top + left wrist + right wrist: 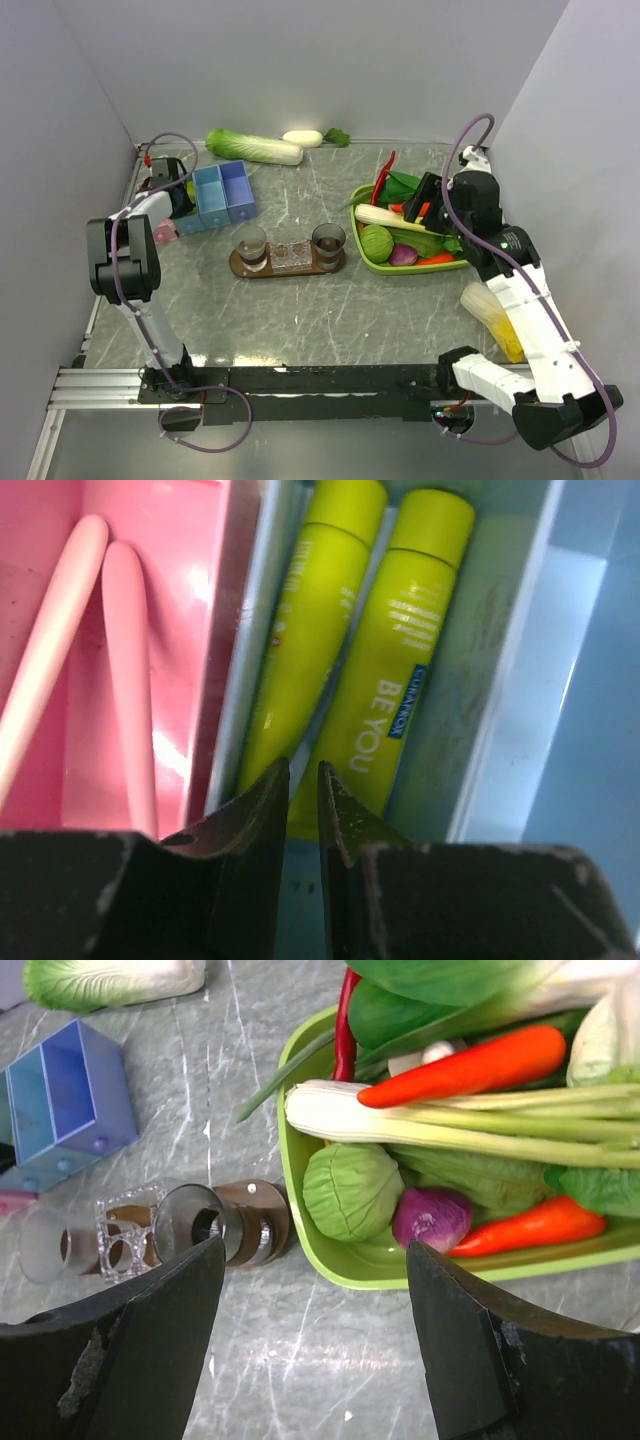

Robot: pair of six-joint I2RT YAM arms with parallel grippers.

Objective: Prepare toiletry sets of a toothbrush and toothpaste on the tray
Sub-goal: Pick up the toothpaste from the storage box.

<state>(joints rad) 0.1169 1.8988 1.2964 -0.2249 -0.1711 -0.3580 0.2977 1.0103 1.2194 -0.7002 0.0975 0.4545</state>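
Two light-green toothpaste [400, 660] tubes lie side by side in a pale-blue compartment. Beside them, two toothbrush [128, 680] sticks rest in a pink compartment and look pink-tinted. My left gripper [303, 772] hovers just over the near ends of the tubes. Its jaws are parted by a narrow gap with nothing between them. In the top view it sits at the left end of the blue box [224, 193]. The dark wooden tray [288, 268] holds two tumblers [250, 243] and a clear holder [291, 254]. My right gripper [316, 1248] stands wide open and empty above the table by the basket.
A lime-green basket [370, 262] of vegetables sits right of the tray, under my right arm. A napa cabbage [255, 147] and a white vegetable [302, 138] lie by the back wall. A yellow bagged item [492, 320] lies at the right.
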